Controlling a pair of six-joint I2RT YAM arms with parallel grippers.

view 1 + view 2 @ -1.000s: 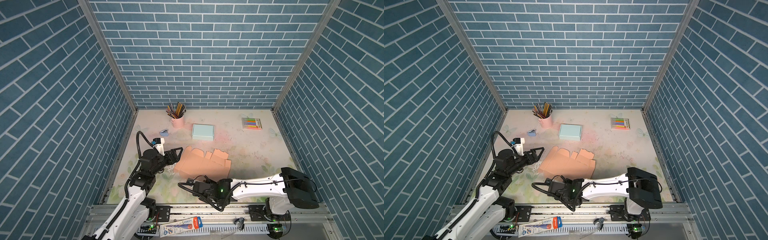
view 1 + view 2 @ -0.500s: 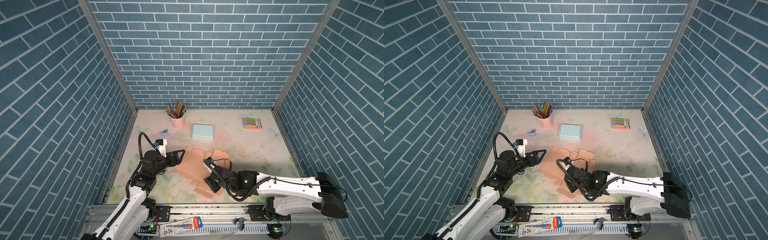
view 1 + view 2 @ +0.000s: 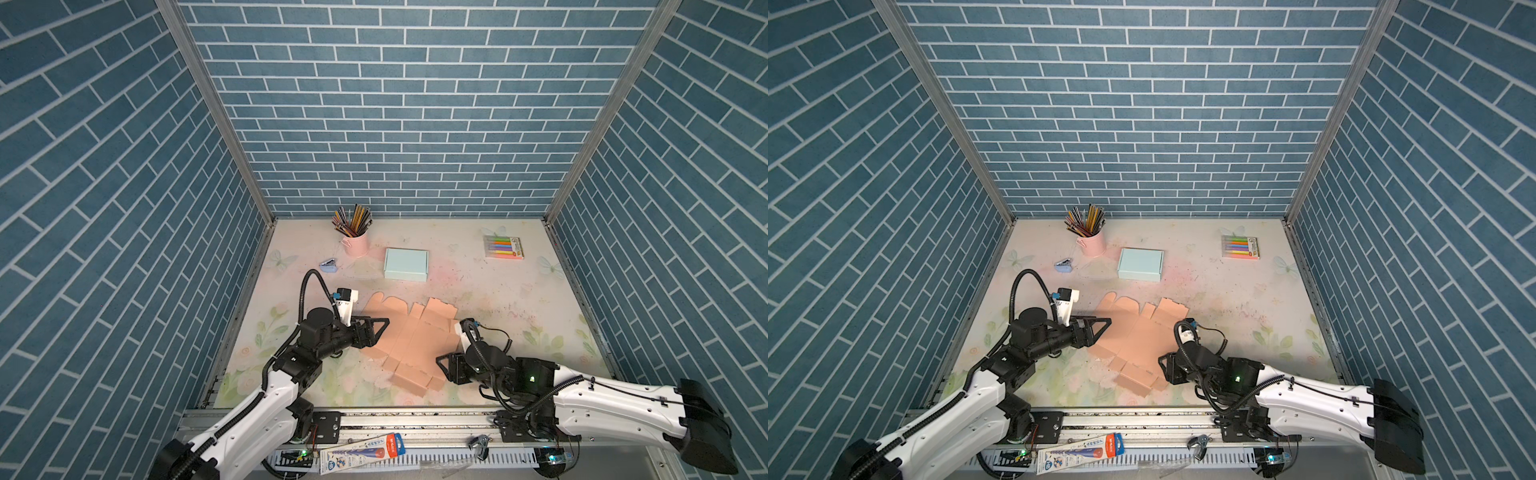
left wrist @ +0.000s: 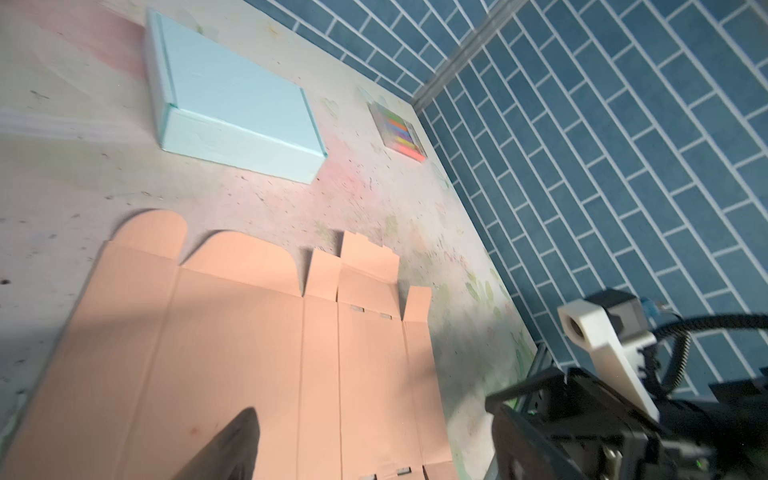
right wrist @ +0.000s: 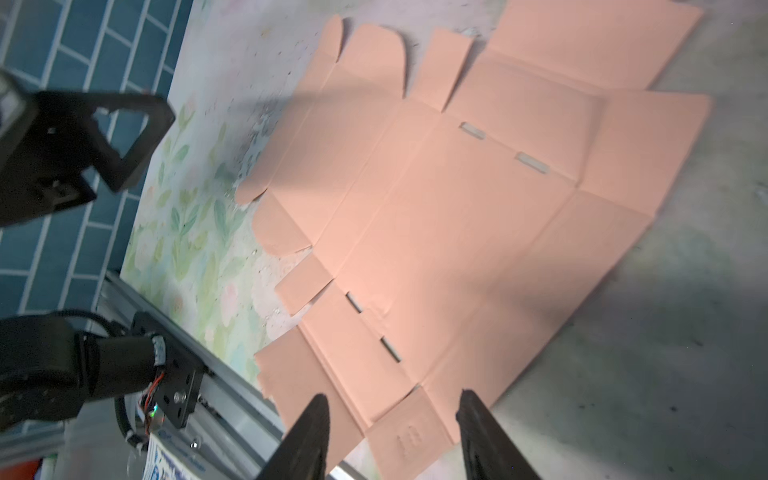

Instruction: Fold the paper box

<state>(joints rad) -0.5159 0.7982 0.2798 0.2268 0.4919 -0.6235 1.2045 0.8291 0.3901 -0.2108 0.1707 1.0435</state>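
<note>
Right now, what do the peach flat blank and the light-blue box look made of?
Peach blank: thin paperboard, matte. It shows die-cut flaps, scored creases and slots, and lies nearly flat.
Light-blue box: probably the same sort of card, matte. It has sharp folded edges and a seam along its lid.

paper box (image 3: 409, 336): peach | closed box (image 3: 406, 264): pale blue | walls (image 3: 395, 104): blue brick | cup (image 3: 355, 245): pink

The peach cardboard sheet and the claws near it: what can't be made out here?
- Left wrist view: both fingers of the left gripper show; the frame edge cuts off the rest.
- In a top view the right gripper hides part of the paper box's near edge.
- Right wrist view: the embossed mark on a flap is too blurred to read.
</note>
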